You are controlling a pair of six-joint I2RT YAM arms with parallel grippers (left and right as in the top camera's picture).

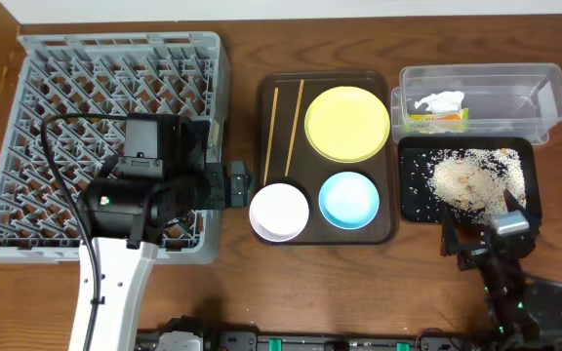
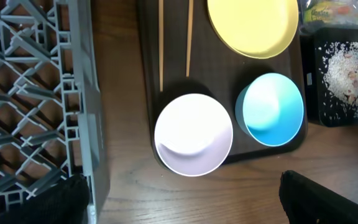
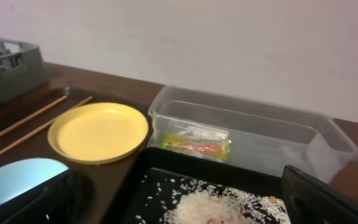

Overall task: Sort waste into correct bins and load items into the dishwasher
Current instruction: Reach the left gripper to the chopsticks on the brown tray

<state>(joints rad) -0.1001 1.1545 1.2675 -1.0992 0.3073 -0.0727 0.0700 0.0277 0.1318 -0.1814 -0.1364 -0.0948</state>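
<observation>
Three kinds of waste are already sitting in bins: the wrapper (image 1: 437, 120) and tissue (image 1: 440, 100) are lying in the clear tub (image 1: 544, 97), and the rice scraps (image 1: 466, 175) are covering the black tray (image 1: 413, 210) beside it. We are judging the sorting done and the loading not begun. The yellow plate (image 1: 347, 123), white bowl (image 1: 279, 212), blue bowl (image 1: 349, 199) and chopsticks (image 1: 274, 122) are waiting on the brown serving tray (image 1: 312, 172), and we are seeing no dishes in the dish rack (image 1: 66, 78). The left tool (image 1: 234, 185) is hovering beside the white bowl and the right tool (image 1: 481, 226) at the black tray's near edge, both with fingers apart and holding nothing.

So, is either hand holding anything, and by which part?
Nothing is held: left hand open beside the white bowl, right hand open at the black tray.
</observation>
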